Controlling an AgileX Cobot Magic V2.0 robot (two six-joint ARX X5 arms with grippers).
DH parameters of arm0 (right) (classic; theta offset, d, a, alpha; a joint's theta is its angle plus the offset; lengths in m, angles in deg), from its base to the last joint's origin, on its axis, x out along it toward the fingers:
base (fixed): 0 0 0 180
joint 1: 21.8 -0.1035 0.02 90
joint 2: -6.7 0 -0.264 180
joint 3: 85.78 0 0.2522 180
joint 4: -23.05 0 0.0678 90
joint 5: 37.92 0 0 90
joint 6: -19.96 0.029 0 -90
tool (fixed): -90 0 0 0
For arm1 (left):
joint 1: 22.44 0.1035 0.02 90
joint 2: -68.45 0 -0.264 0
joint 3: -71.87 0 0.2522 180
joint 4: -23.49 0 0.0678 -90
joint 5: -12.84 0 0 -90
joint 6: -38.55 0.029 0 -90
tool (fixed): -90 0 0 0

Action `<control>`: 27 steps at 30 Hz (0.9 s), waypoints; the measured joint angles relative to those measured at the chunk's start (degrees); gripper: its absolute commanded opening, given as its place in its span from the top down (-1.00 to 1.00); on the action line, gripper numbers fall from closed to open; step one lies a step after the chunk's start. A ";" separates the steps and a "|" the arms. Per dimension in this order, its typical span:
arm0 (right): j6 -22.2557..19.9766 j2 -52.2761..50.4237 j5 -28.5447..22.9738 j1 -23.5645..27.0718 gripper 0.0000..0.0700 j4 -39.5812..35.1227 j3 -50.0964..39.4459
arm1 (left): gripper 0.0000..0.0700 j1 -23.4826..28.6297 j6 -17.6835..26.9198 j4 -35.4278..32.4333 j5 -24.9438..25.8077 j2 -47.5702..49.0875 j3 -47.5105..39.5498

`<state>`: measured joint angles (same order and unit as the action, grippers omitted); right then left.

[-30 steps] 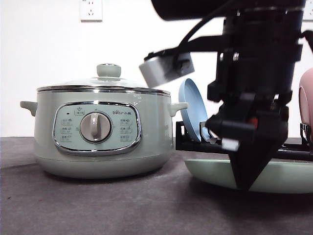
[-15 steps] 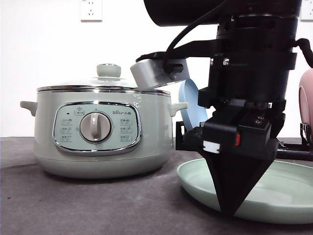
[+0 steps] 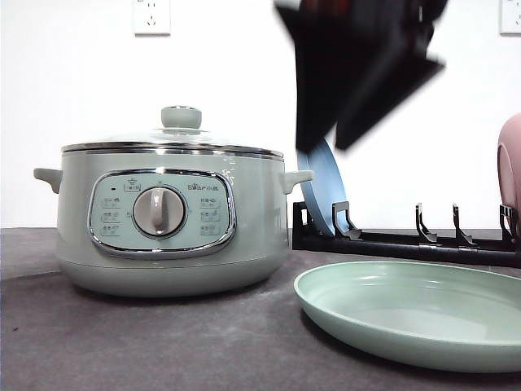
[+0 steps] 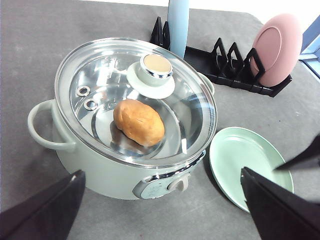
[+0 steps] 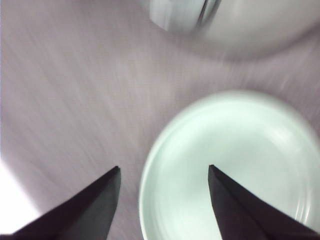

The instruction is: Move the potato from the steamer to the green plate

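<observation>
Potato (image 4: 139,121) inside lidded steamer (image 4: 127,120)

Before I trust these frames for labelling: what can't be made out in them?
- Potato: in the front view the pot wall hides it.
- Pink plate: cut off by the front view's edge.
- Right tool: its fingers are motion-blurred in the front view.
- Panel labels on the pot: too small to read.
- Green plate: blurred in the right wrist view.

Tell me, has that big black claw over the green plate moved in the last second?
Yes. The right gripper has risen: its tips were down at the green plate, and now hang above the black rack, level with the steamer lid.
</observation>
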<state>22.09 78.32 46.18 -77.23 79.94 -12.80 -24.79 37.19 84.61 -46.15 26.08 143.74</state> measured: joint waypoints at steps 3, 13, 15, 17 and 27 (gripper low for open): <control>-0.70 -3.30 5.00 4.39 0.00 -0.38 2.21 | -0.82 0.00 0.02 0.00 0.00 0.00 0.00; -1.97 -7.50 31.31 21.24 0.00 -0.77 6.38 | -0.82 0.00 0.00 0.00 0.00 0.00 0.00; -1.96 -7.42 34.19 23.16 0.00 -0.44 6.38 | -0.82 0.01 0.00 0.01 0.00 0.00 0.00; -1.96 -7.42 34.50 24.04 0.00 -0.41 6.38 | -0.82 0.02 0.00 0.02 0.00 0.00 0.00; -1.97 -7.42 34.70 24.32 0.00 -0.37 6.38 | -0.82 -0.08 -0.97 -0.82 0.00 -0.38 0.02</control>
<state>20.12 70.90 80.88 -52.91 79.58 -6.41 -24.87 36.21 83.79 -46.15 25.70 143.76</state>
